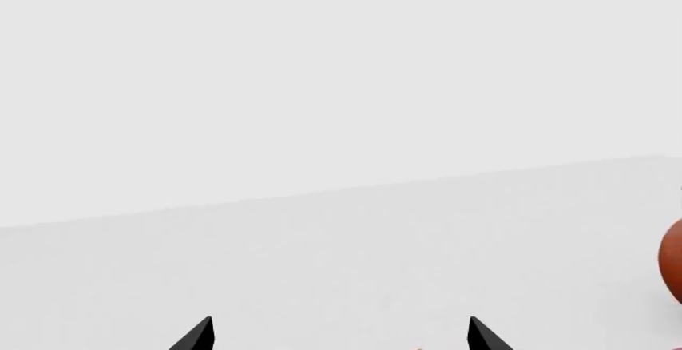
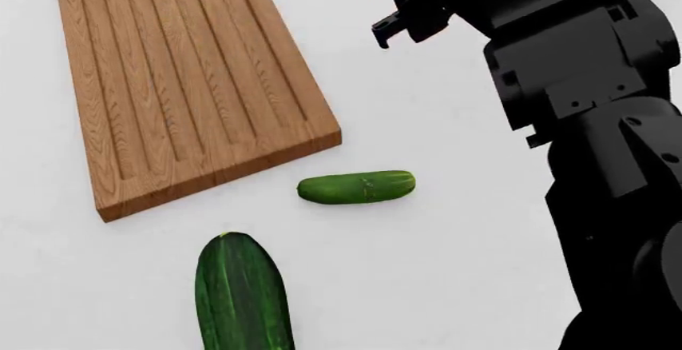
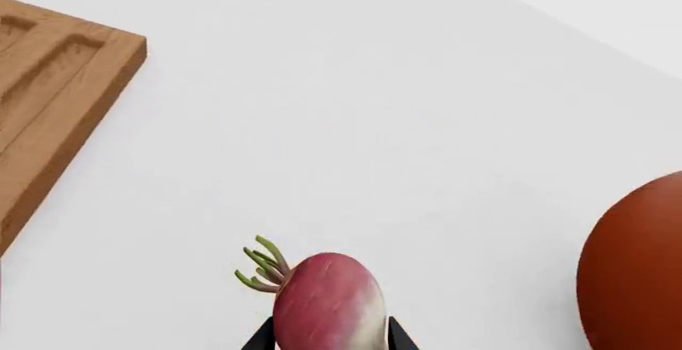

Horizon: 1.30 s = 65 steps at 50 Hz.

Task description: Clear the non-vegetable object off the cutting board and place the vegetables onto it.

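Across the head view, the cutting board lies on the white bench with nothing on it. Just off its near corner lies the small cucumber, apart from the board. Nearer the camera lies the large cucumber, dark green, also off the board. The right arm fills the right side; its end effector sits beyond the board's right edge, with its contents unclear from here.

From the right wrist view, the right end effector is closed on the radish, dark fingertips flanking the bulb, green stem pointing away. A board corner and a red-brown round object are visible.

From the left wrist view, the left end effector stands wide apart and holds nothing, over bare bench.
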Motion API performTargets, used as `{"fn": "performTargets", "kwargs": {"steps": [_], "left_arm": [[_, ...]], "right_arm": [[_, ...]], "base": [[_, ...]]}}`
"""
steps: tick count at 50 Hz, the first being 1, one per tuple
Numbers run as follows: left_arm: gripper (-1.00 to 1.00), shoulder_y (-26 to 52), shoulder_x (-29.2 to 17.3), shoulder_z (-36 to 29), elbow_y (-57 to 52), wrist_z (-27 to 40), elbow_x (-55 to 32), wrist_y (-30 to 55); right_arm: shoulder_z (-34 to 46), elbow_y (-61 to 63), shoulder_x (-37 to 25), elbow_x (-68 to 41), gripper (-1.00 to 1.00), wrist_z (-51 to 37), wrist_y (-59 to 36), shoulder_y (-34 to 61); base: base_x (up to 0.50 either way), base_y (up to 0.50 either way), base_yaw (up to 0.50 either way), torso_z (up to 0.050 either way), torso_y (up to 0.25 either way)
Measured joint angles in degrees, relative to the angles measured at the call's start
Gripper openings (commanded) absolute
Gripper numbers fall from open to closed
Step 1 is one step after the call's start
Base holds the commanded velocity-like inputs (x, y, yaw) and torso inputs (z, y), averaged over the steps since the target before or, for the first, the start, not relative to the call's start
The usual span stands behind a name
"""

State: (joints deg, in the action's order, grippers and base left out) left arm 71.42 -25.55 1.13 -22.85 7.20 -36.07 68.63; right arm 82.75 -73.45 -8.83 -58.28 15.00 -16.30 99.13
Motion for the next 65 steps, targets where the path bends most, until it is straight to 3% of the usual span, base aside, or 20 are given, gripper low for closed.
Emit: {"fn": "performTargets", "kwargs": {"steps": [17, 32, 33, 49, 65], "left_arm": [[1.0, -0.25, -0.16, -0.3, -0.04, 0.18, -0.25, -0.29], [1.0, -0.5, -0.4, -0.11, -0.51, 0.34, -0.71, -0.44], [1.0, -0.51, -0.4, -0.1, -0.51, 0.34, -0.74, -0.49], [1.0, -0.09, -0.38, -0.35, -0.21, 0.4, -0.94, -1.03], [1.0, -0.69, -0.38, -0.1, -0.4, 0.72, -1.35, -1.31]], "right_arm": [[-8.93, -1.38, -2.15, 8.09, -1.0, -1.22, -2.86, -4.34], [-22.36, 0.31, -2.4, 19.55, -1.0, -0.99, -4.75, -6.06], [-23.11, 0.38, -2.39, 20.25, 1.0, -0.93, -4.87, -6.14], [-31.07, 0.66, -2.71, 30.77, 1.0, 0.65, -7.2, -6.15], [-35.56, 36.73, -14.66, 28.03, 1.0, -5.13, -26.98, -9.32]], "base": [[0.0, 0.0, 0.0, 0.0, 0.0], [0.0, 0.0, 0.0, -0.001, -0.002], [0.0, 0.0, 0.0, 0.0, 0.0], [0.0, 0.0, 0.0, 0.0, -0.001], [0.0, 0.0, 0.0, 0.0, 0.0]]}}
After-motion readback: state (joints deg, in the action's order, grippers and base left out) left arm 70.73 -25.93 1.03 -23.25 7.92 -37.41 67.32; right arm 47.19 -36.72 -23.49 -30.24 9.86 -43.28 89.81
